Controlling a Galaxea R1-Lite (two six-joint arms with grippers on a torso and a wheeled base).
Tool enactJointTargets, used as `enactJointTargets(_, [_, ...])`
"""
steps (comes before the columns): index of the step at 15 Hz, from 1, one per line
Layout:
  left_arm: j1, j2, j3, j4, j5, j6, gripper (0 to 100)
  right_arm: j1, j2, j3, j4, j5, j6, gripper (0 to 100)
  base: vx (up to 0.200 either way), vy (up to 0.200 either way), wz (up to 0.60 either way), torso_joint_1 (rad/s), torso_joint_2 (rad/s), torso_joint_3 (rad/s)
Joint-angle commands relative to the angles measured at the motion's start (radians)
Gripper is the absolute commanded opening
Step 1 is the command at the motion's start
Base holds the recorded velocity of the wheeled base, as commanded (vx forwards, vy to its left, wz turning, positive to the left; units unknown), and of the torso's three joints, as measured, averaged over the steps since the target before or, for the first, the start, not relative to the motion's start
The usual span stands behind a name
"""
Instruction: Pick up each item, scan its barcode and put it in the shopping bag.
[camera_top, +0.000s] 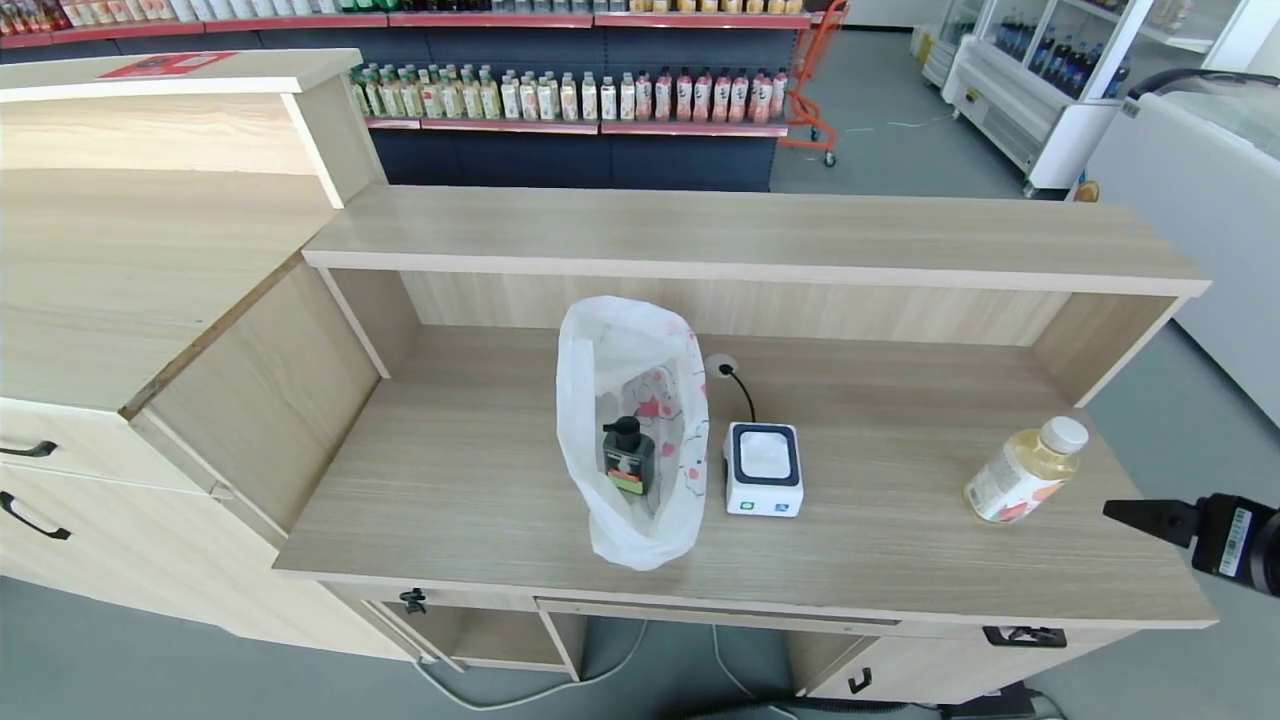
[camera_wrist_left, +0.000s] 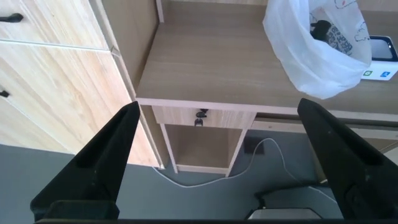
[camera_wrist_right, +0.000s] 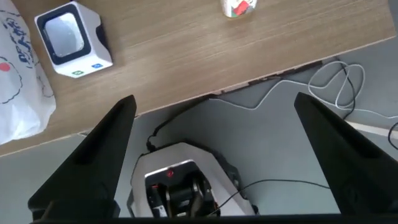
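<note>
Hanging out in front of the desk (camera_top: 460, 480) and above the level of its top, the left tool (camera_wrist_left: 217, 106) has its two dark fingers spread wide with nothing between them. The right tool (camera_wrist_right: 214, 98) gapes just as wide and is just as empty. In the head view it sits off the desk's right front corner, near but apart from a bottle of pale yellow liquid (camera_top: 1025, 472) with a white cap, which stands toward the desk's right end. At mid-desk the white shopping bag (camera_top: 580, 400) stands open, with a black pump bottle (camera_top: 628, 458) upright inside it. The scanner (camera_top: 763, 468) sits just beside the bag on its right. A black cable (camera_top: 742, 392) runs back from the scanner to a round hole in the desktop. Beyond the raised ledge (camera_top: 750, 235), store shelves (camera_top: 570, 125) carry rows of bottles.
</note>
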Motion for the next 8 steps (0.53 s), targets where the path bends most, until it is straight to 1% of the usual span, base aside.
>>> enactJointTargets(1, [0.001,0.000,0.000,0.000,0.000,0.000,100,0.003,0.036,-0.015,-0.012,0.028,0.011,100,0.000,-0.200,0.00,0.002,0.00,0.002])
enactJointTargets(2, [0.001,0.000,0.000,0.000,0.000,0.000,100,0.003,0.039,-0.020,-0.029,0.071,0.019,100,0.000,-0.200,0.00,-0.002,0.00,0.002])
enactJointTargets(3, [0.001,0.000,0.000,0.000,0.000,0.000,100,0.003,0.055,-0.020,-0.040,0.091,0.019,100,0.000,-0.200,0.00,0.007,0.00,0.002])
enactJointTargets(6, [0.001,0.000,0.000,0.000,0.000,0.000,100,0.001,0.125,-0.015,-0.089,0.091,0.020,100,0.000,-0.200,0.00,0.004,0.00,-0.001])
enactJointTargets(7, [0.001,0.000,0.000,0.000,-0.002,0.000,100,0.001,0.162,-0.011,-0.127,0.095,0.026,100,0.000,-0.200,0.00,0.007,0.00,0.002])
enactJointTargets(8, [0.001,0.000,0.000,0.000,0.000,0.000,100,0.001,0.224,0.022,-0.223,0.129,0.060,100,0.000,-0.200,0.00,0.002,0.00,0.002])
